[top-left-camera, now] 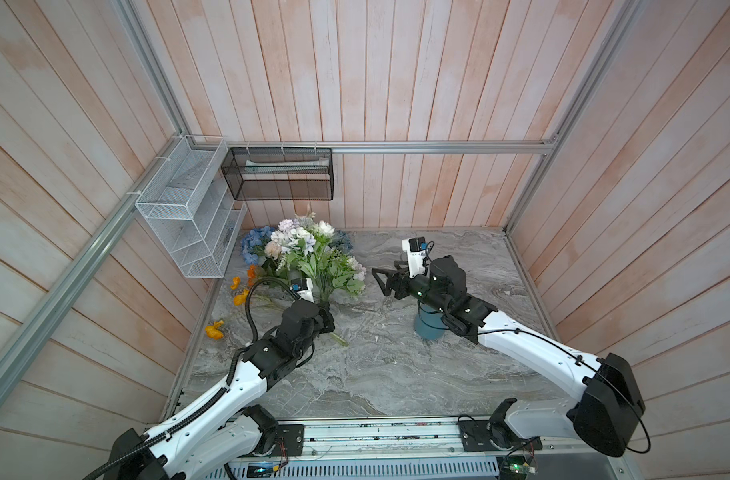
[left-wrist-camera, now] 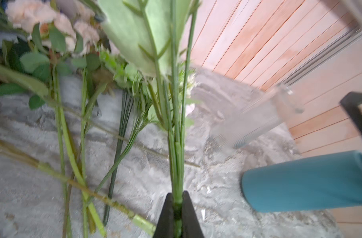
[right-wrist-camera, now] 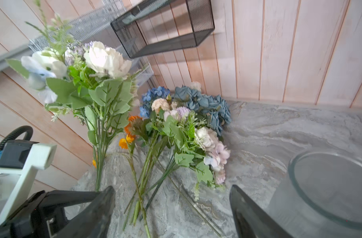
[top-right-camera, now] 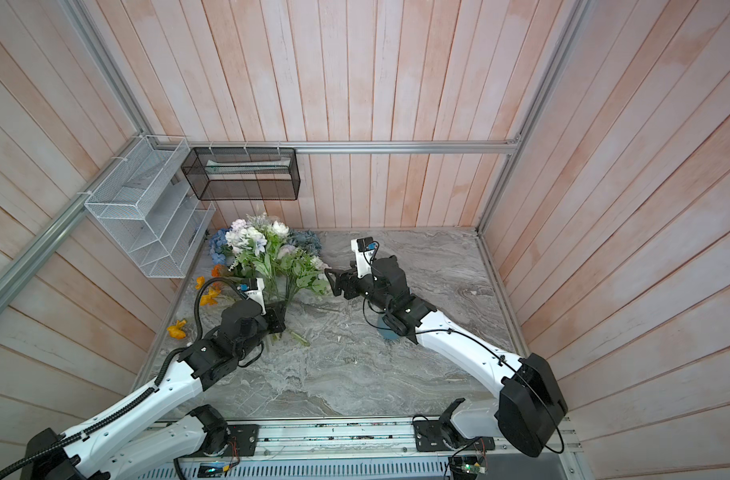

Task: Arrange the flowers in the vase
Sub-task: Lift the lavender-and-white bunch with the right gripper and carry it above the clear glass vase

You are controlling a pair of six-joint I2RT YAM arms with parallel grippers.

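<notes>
— Grey marbled tabletop [top-left-camera: 375, 374], pale plank walls all round. How far along is the arranging?

— Barely begun, I'd judge. The clear round-rimmed glass vase [right-wrist-camera: 330, 185] sits empty just beside the right gripper [top-left-camera: 379, 282], whose jaws gape wide with nothing between them.

— And the left gripper [left-wrist-camera: 178, 201]?

— Clamped tight on the green stems of one bunch of white and cream blooms with broad leaves [right-wrist-camera: 105, 59]. It is held upright off the table, well apart from the vase.

— The other flowers?

— Lying on the table toward the far left corner: dusty-blue hydrangea heads [right-wrist-camera: 206, 105], a leafy pink-and-cream mixed bunch [right-wrist-camera: 206, 140], and orange poppies [top-left-camera: 240, 297] nearer the left wall. One orange bloom [top-left-camera: 214, 330] lies apart from them.

— That teal cylinder [left-wrist-camera: 299, 185] under the right arm?

— Upright, near the glass vase. The arm covers its top, so I cannot tell whether it holds anything.

— So what's left?

— Nearly everything. This bunch has to cross over and have its stems seated in the vase, then each stem in the pile needs the same.
</notes>
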